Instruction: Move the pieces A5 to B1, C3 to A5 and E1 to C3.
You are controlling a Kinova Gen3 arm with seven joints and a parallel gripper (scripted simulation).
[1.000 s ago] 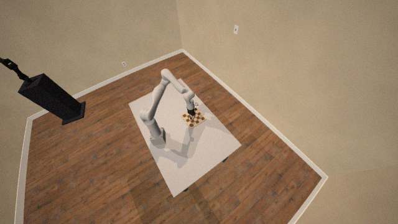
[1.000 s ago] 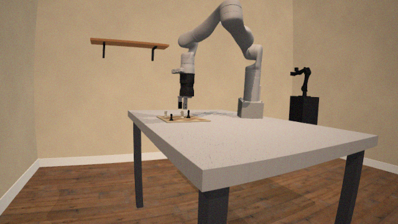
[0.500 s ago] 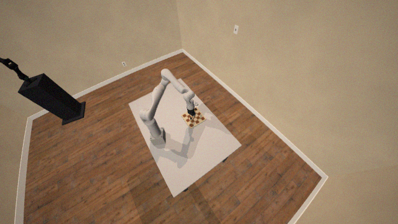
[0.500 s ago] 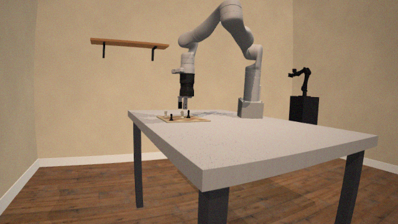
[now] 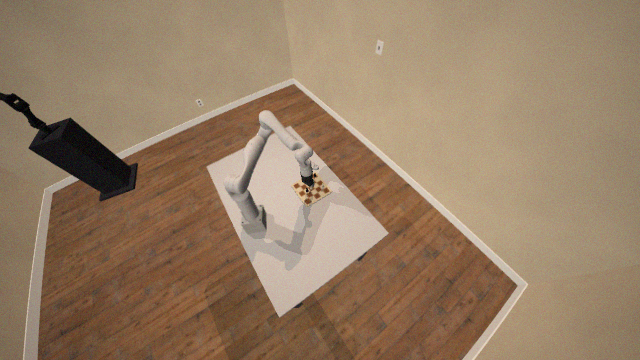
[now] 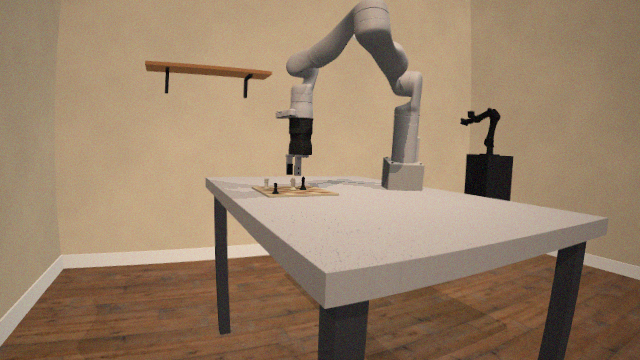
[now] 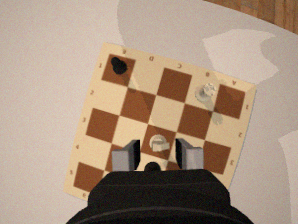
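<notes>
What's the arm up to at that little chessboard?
The arm's open gripper hangs over the small chessboard on the white table, holding nothing. A pale piece stands below, between its fingers. Another pale piece and a black piece stand elsewhere on the board. No grasp yet.

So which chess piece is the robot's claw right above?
Find the small checkered board on the white table. The open gripper hangs over its middle, and a pale piece shows between the fingers. The other pale piece stands farther right, alone.

beige walls (image 6: pixel 125 165), wood floor (image 6: pixel 150 310), wall shelf (image 6: pixel 207 70), white table (image 6: pixel 400 225).
</notes>
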